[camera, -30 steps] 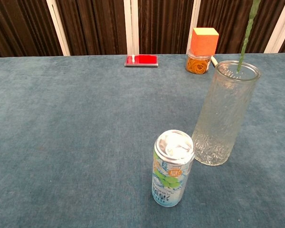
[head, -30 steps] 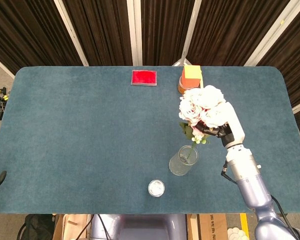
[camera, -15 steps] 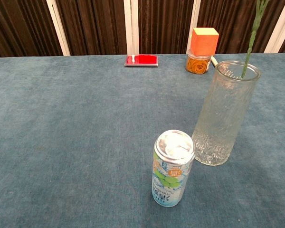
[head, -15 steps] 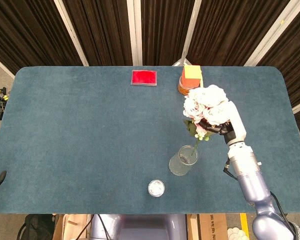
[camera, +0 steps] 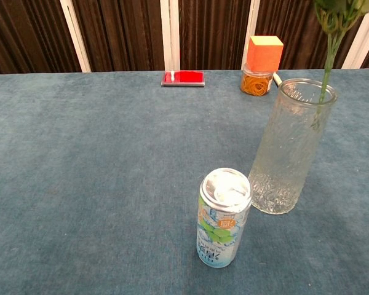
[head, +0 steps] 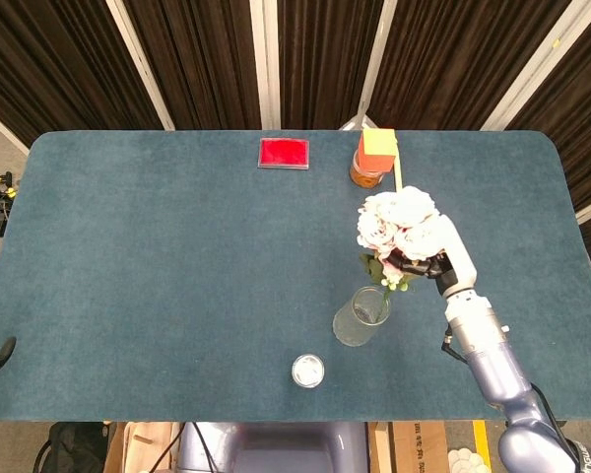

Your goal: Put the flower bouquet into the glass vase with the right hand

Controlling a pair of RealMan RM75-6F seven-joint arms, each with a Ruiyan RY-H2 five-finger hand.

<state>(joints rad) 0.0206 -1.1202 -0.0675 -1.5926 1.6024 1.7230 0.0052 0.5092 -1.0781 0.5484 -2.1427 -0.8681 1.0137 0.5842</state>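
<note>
Right hand: the right hand [head: 435, 261] is up over the table, fingers wrapped round the flower bouquet [head: 402, 229] just under the blooms; seen only from the head view, out of frame in the chest view.
Bouquet: white-pink heads uppermost, held above and a little behind-right of the vase mouth; leaves hang below the hand.
Stem: the green stem [camera: 325, 70] comes down at a slight tilt and its lower end sits inside the rim, a short way below the lip as read through the glass.
Vase: the glass vase [camera: 291, 147] stands upright on the blue table [head: 158, 256], nothing else in it that I can make out.
Done so far: bouquet picked up, carried over, stem tip threaded into the opening.
Left to do: in my reading, lower until the stem reaches well down the vase, then let go and lift the hand off.
Watch for: stem close to the far rim; a sideways nudge could tip the tall glass.
Left hand: only its fingertips seen, at the far left edge of the head view.
Nearby: drink can [camera: 224, 217] just beside the vase foot, near side; orange-lidded jar [camera: 262, 64] and red box [camera: 183, 78] well apart at the far edge.
</note>
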